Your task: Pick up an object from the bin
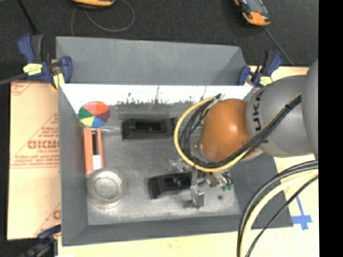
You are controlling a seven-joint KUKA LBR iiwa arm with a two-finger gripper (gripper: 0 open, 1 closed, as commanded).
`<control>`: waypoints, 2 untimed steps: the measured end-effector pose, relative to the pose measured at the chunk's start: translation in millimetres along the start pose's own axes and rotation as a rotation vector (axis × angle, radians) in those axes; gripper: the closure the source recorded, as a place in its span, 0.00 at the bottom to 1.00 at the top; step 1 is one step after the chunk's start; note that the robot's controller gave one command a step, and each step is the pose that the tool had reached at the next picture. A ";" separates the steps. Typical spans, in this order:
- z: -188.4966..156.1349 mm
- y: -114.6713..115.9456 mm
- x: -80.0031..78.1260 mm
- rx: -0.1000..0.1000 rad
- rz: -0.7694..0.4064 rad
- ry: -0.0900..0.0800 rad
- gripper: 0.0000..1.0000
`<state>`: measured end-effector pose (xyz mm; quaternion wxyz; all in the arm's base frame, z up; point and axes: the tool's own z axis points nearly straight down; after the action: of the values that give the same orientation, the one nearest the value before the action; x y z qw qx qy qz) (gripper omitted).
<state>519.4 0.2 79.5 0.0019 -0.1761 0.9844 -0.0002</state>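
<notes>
From above, we see the gripper (199,196) low in the bin's (150,63) lower right. It is at the right end of a black oblong block (167,184), whose long axis runs left-right, right end slightly higher. We cannot tell whether the gripper is open or closed.

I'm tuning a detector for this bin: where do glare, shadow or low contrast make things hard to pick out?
Camera view: the clear cup catches highlights on its rim and blends into the bin floor; the black block toward the back and the black block by the gripper read as flat dark shapes; a bright strip lines the foot of the back wall.
</notes>
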 end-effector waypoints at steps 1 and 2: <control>12.7 11.3 -8.4 -0.002 -0.046 0.005 0.00; 7.8 9.9 -24.4 0.000 -0.027 -0.001 0.00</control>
<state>539.0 18.0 71.8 0.0024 -0.1893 0.9819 0.0000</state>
